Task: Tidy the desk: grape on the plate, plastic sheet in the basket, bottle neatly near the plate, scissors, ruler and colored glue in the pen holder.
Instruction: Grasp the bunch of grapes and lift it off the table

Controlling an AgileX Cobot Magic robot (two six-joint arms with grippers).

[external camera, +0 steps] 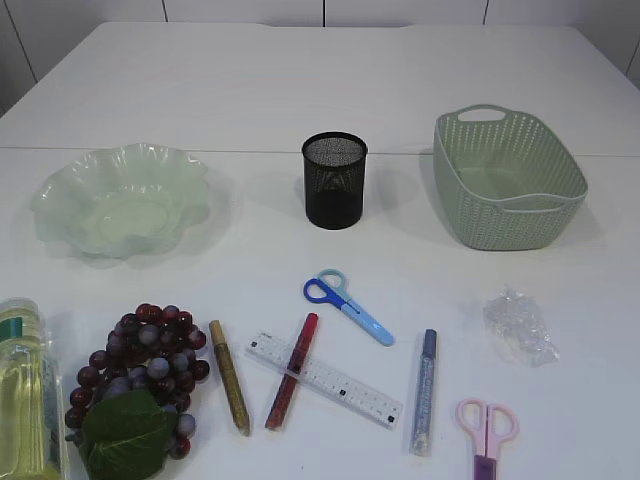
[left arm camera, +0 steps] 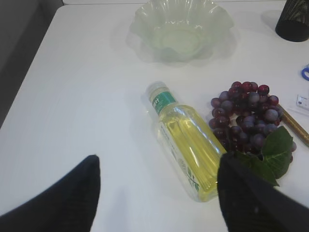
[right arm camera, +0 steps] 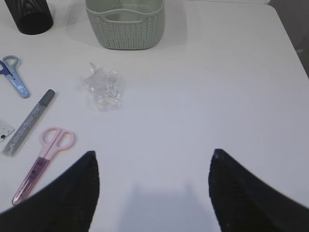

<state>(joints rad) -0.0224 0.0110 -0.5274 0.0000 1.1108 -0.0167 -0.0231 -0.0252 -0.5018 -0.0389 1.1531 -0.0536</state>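
A purple grape bunch (external camera: pixel 145 365) with a green leaf lies front left, also in the left wrist view (left arm camera: pixel 246 121). A bottle of yellow liquid (external camera: pixel 25 395) lies on its side beside it (left arm camera: pixel 186 140). The pale green wavy plate (external camera: pixel 120 200) is back left (left arm camera: pixel 178 26). Blue scissors (external camera: pixel 345 303), a clear ruler (external camera: pixel 325 378), gold (external camera: pixel 229 377), red (external camera: pixel 292 370) and silver (external camera: pixel 425 390) glue pens and pink scissors (external camera: pixel 487 430) lie in front. The crumpled plastic sheet (external camera: pixel 518 325) lies right (right arm camera: pixel 103 88). My left gripper (left arm camera: pixel 157 193) and right gripper (right arm camera: pixel 152 188) are open, empty, above the table.
The black mesh pen holder (external camera: pixel 334 180) stands at centre back. The green woven basket (external camera: pixel 505 180) stands back right, also in the right wrist view (right arm camera: pixel 125 21). The white table's right edge shows in the right wrist view (right arm camera: pixel 289 38).
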